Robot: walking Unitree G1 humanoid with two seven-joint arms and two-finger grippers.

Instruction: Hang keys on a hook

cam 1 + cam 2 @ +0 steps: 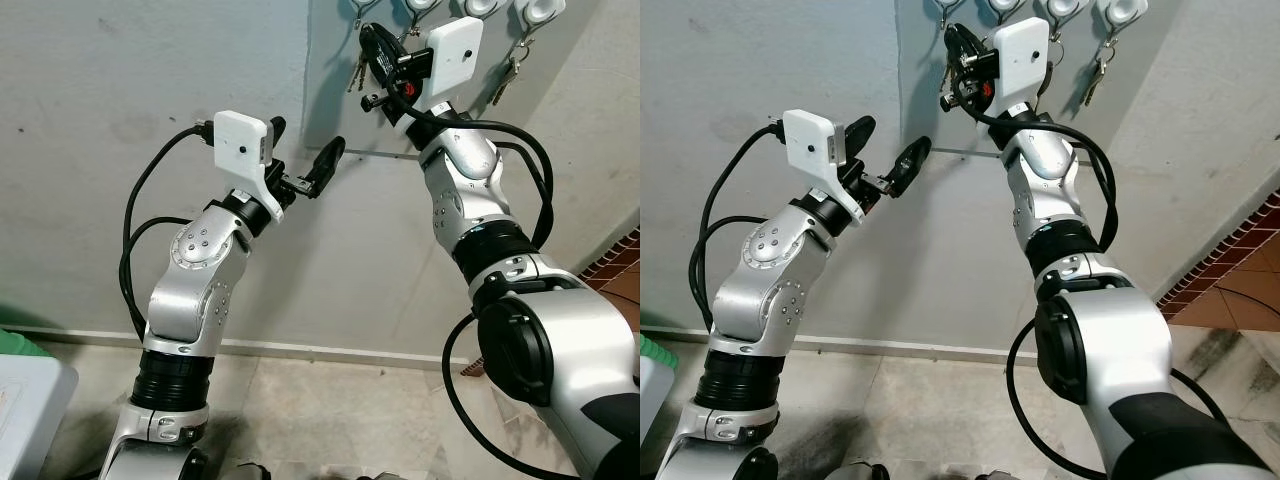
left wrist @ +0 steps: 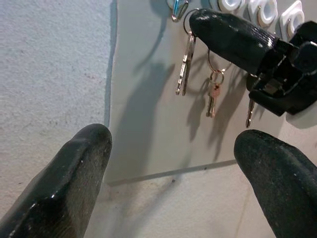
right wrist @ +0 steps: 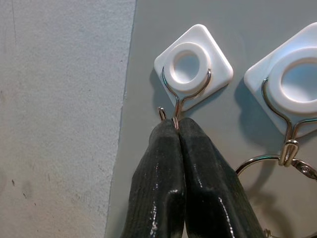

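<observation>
right tool point(image 3: 177, 124) raised, pinched closed, left tool point(image 1: 305, 160) spread

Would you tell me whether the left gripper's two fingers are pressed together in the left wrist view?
No, the left gripper stands open, its two black fingers set wide apart with the grey panel showing between them.

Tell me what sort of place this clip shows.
Probably a home entryway or key spot: a grey wall panel with white square adhesive hooks, bunches of metal keys hanging there, and a tiled floor below.

Glossy white plastic hook point(image 3: 193, 67) with shiny wire; metal keys point(image 2: 184, 69); rough plaster wall point(image 1: 110, 90).
</observation>
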